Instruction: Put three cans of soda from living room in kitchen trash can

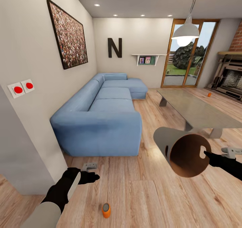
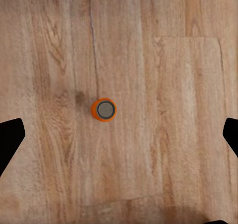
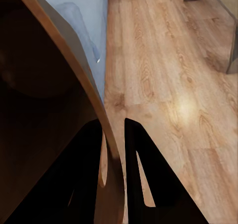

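We see the living room's blue sofa (image 1: 101, 117) along the left wall and the low table (image 1: 198, 112) to its right on the plank floor (image 1: 134, 187). Our right end effector (image 1: 205, 153) grips the rim of the tash can (image 1: 183, 150), which is held tipped on its side, mouth toward us. Our left end effector (image 1: 93, 176) hangs spread wide above an upright orange can (image 1: 106, 210) on the floor. Another orange can (image 1: 209, 94) stands near the fireplace (image 1: 232, 76).

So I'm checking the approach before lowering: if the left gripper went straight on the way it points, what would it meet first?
Most likely the orange soda can, standing upright on the wood floor, centred between the open left gripper's fingers.
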{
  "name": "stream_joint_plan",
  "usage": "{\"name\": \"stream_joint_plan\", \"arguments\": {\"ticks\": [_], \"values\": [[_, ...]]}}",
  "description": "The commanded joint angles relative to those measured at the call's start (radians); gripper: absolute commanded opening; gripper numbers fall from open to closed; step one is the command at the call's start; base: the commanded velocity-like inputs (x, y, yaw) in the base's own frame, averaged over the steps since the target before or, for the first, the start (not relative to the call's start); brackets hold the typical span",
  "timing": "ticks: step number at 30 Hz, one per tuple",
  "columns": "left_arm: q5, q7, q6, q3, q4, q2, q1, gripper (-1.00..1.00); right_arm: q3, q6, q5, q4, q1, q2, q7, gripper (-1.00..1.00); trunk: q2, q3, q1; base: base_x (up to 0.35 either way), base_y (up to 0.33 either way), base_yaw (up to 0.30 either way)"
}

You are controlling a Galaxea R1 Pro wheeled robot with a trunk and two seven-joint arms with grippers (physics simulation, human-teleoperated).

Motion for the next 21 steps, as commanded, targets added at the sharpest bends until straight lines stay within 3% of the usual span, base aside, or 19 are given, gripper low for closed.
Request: {"name": "stream_joint_plan", "arguments": {"ticks": [1, 21], "values": [[0.000, 0.000, 0.000, 0.000, 0.000, 0.000, 0.000, 1.00, 0.001, 0.002, -0.016, -0.001, -0.001, 0.000, 0.003, -1.00, -0.007, -0.003, 0.004, 0.000, 0.000, 0.000], [0.000, 0.002, -0.007, 0.000, -0.001, -0.006, 0.001, 1.00, 0.029, 0.001, -0.015, -0.002, -0.001, 0.000, 0.002, -1.00, -0.147, -0.066, 0.081, 0.000, 0.000, 0.000]]}}
